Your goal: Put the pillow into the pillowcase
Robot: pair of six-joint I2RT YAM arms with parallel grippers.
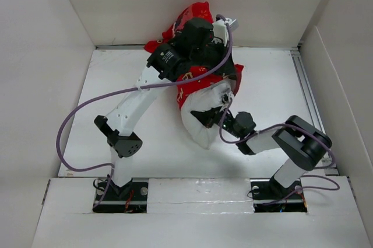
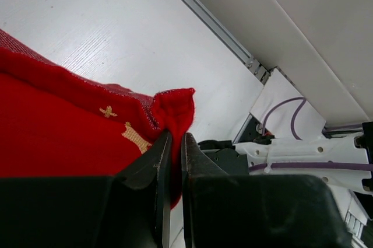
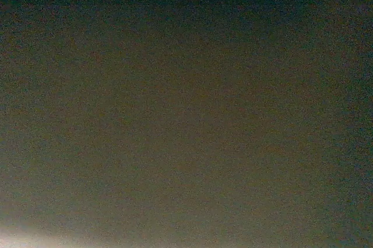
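Left claw (image 2: pixel 175 138): I hold it clenched on the pillowcase (image 2: pixel 70 131) hem
Right claw (image 1: pixel 213 114): buried in fabric, grip untellable
Pillow (image 1: pixel 201 132): centre frame, white end poking down-frame of the case, nearest my right arm (image 1: pixel 291 149)

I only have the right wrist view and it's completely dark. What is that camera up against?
Observer: From above, the right arm has its end pressed against the white pillow.
Operator: Is the pillow in the case?
Observer: Partly. Its near end sticks out of the red pillowcase.
Operator: What holds the case?
Observer: In the left wrist view, the left jaws are pinched shut on its edge.
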